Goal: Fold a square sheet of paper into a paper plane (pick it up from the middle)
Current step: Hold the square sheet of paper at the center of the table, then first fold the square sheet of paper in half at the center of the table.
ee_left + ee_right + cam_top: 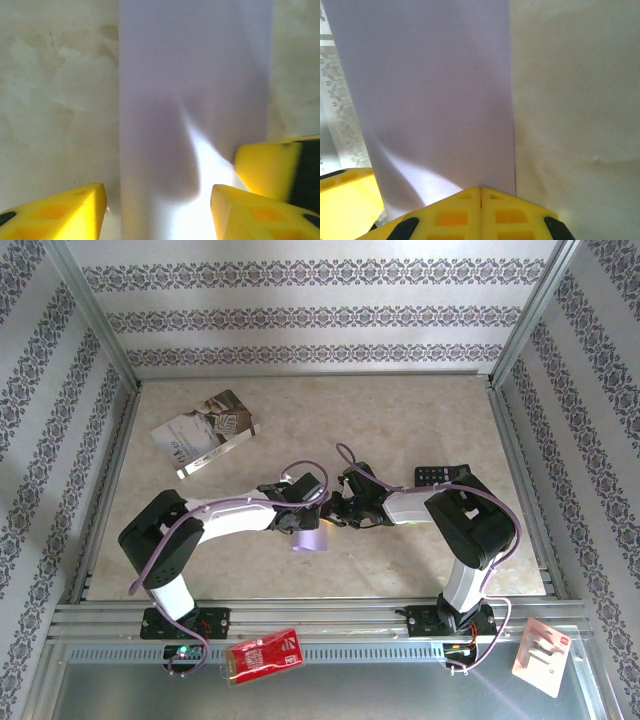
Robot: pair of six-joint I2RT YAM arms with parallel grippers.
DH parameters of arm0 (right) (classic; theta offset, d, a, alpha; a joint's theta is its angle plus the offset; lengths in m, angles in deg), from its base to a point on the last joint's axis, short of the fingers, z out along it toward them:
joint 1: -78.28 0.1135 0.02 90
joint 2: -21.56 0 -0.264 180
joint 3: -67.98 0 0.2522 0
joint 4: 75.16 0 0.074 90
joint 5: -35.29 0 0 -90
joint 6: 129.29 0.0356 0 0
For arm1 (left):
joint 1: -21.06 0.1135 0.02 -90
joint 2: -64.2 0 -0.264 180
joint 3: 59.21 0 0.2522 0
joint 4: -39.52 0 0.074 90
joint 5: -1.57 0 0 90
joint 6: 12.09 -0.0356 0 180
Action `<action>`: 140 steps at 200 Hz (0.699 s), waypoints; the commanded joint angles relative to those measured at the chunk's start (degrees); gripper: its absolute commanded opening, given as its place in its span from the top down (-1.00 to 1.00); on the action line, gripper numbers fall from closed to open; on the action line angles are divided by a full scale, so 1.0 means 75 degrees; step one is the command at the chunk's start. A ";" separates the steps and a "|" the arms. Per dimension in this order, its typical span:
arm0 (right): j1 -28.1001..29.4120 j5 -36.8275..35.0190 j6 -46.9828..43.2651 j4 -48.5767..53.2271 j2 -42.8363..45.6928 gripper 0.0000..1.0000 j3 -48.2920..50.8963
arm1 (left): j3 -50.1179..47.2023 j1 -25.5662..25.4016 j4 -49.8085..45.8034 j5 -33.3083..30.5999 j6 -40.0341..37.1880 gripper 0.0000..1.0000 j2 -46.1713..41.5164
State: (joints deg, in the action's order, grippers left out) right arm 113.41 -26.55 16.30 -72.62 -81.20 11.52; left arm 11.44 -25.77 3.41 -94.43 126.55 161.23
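The square sheet of paper (312, 538) is pale lilac and lies folded into a long strip at the table's centre, between my two arms. In the left wrist view the paper (195, 90) runs away from me and bulges up brightly near its right edge. My left gripper (157, 205) is open, one yellow finger on each side of the strip, and it holds nothing. My right gripper (481, 192) is shut, its tips closed on the paper (430, 100) close to its long edge. In the top view the left gripper (296, 518) and right gripper (340, 510) almost meet.
A grey-white printed booklet (205, 432) lies at the back left. A black calculator (440, 475) sits behind the right arm. A red packet (265, 653) and a white-and-red packet (542, 655) rest on the metal rail in front of the bases.
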 commanded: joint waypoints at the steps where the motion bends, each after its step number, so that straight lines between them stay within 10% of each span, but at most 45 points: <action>1: 0.0079 -0.1168 -0.0019 0.1585 -0.0970 1.00 0.0537 | 0.0034 -0.0014 -0.0327 -0.0031 0.0075 -0.15 -0.0565; 140: 0.0071 -0.1306 -0.0036 0.1661 -0.0850 1.00 0.0584 | -0.0579 0.1259 0.2277 0.2883 0.0219 0.48 -0.0333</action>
State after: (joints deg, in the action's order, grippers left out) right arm 113.41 -26.57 16.30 -72.62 -81.18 11.63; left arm 8.29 -18.23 16.37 -76.59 129.16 156.29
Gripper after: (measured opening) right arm 0.050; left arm 0.270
